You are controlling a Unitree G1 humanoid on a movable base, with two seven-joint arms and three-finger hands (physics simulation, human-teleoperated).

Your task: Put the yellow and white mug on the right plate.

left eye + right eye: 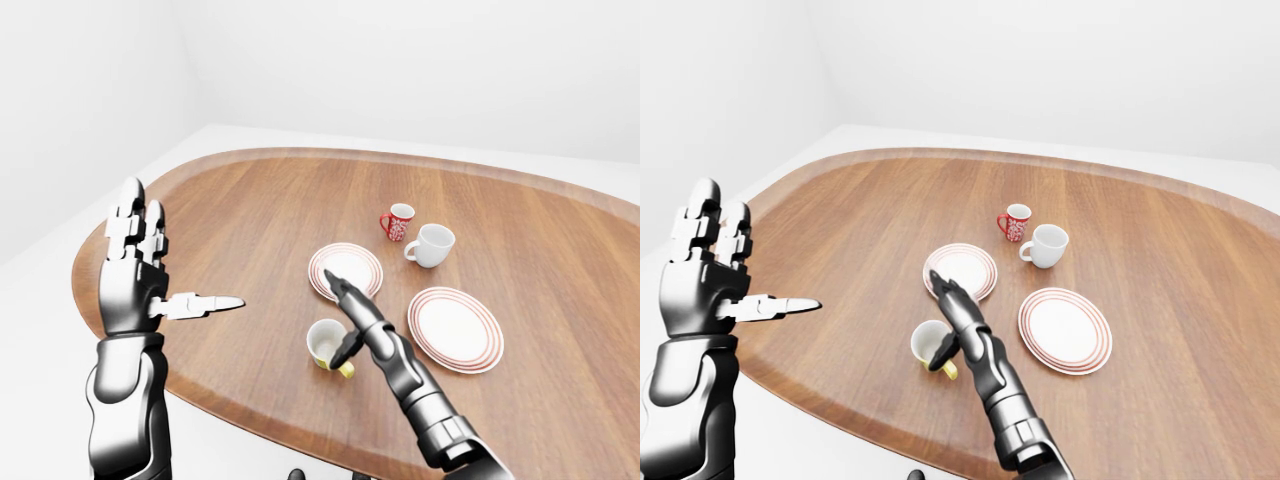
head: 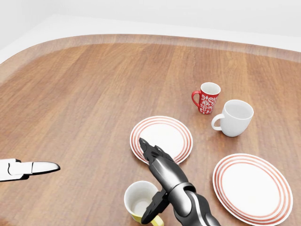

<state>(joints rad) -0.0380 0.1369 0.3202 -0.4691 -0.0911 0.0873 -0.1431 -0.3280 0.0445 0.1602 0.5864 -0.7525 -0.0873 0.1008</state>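
The yellow and white mug (image 2: 139, 202) stands upright on the wooden table (image 2: 84, 94), at the bottom middle of the head view. My right hand (image 1: 350, 325) is open, its fingers stretched straight out above the mug's right side and pointing toward the left plate (image 2: 162, 136). Its thumb hangs down by the mug's rim and yellow handle. The right plate (image 2: 252, 185), white with red rings, lies empty to the right of the hand. My left hand (image 1: 165, 270) is open and raised at the left, away from everything.
A red patterned mug (image 2: 207, 97) and a plain white mug (image 2: 233, 117) stand side by side above the two plates. The table's curved edge (image 1: 250, 415) runs just below the mug in the left-eye view.
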